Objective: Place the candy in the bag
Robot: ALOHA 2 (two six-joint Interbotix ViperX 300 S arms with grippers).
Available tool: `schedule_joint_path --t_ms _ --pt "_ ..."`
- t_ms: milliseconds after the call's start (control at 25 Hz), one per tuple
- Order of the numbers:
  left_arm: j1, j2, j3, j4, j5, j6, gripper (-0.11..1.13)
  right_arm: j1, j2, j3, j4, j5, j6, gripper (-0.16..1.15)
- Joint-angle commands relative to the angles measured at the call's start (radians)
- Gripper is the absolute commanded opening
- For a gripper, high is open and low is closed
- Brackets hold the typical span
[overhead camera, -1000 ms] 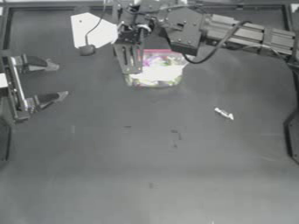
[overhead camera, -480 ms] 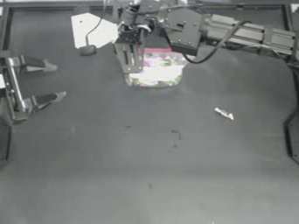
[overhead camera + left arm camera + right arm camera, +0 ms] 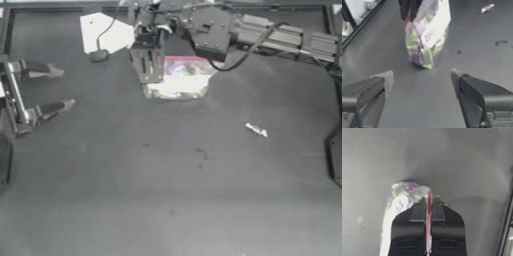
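Right gripper [image 3: 428,210]: I had it reaching across to the far side of the bench [image 3: 167,200], jaws pinched together on the pink-red strip of the bag [image 3: 182,78].
Bag: it hung from that grip with its lower end touching or just off the bench; I could not tell which. Colourful sweets showed through its sides.
Left gripper [image 3: 420,82]: I kept it parked at the left edge of the bench, jaws spread wide with nothing between them, facing the bag from well apart.
Candy [image 3: 256,130]: it lay alone on the bare bench, nearer me and to the right of the bag, well apart from both grippers.
Done, as I judged it: the bag was secured by its mouth edge, and that was all.
Left to do, as I judged it: the mouth looked pressed flat in my grip, so it needed opening; then the candy had to be picked up, carried over and dropped in.
Top view alone: it gave me the true gap between candy and bag, and both arms at once.
Left wrist view alone: it showed the bag's hanging side face and the candy far behind it.
Right wrist view alone: it showed the strip caught edge-on between my jaws.
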Motion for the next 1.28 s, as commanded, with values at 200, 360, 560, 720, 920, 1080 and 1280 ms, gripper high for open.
schedule_joint_path --t_ms 200,360,560,720,920,1080,1280 --pt "0.018 0.140 -0.043 0.003 -0.086 0.003 0.99 -0.002 -0.035 -0.026 0.009 -0.012 0.000 0.04" --pt "0.023 0.209 -0.072 0.008 -0.100 0.018 0.99 -0.002 -0.040 -0.026 0.011 -0.015 -0.002 0.04" --pt "0.031 0.307 -0.115 0.008 -0.146 0.043 0.99 -0.008 -0.054 -0.006 0.017 -0.032 0.000 0.04" --pt "0.044 0.396 -0.149 0.008 -0.173 0.049 0.99 -0.014 -0.074 0.028 0.028 -0.060 0.000 0.04" --pt "0.066 0.479 -0.184 0.008 -0.212 0.064 0.99 -0.020 -0.112 0.089 0.031 -0.109 0.000 0.04" --pt "0.078 0.508 -0.207 0.008 -0.233 0.066 0.99 -0.031 -0.146 0.143 0.061 -0.156 -0.003 0.04" --pt "0.083 0.538 -0.236 0.009 -0.258 0.067 0.99 -0.037 -0.179 0.209 0.072 -0.221 -0.003 0.04"
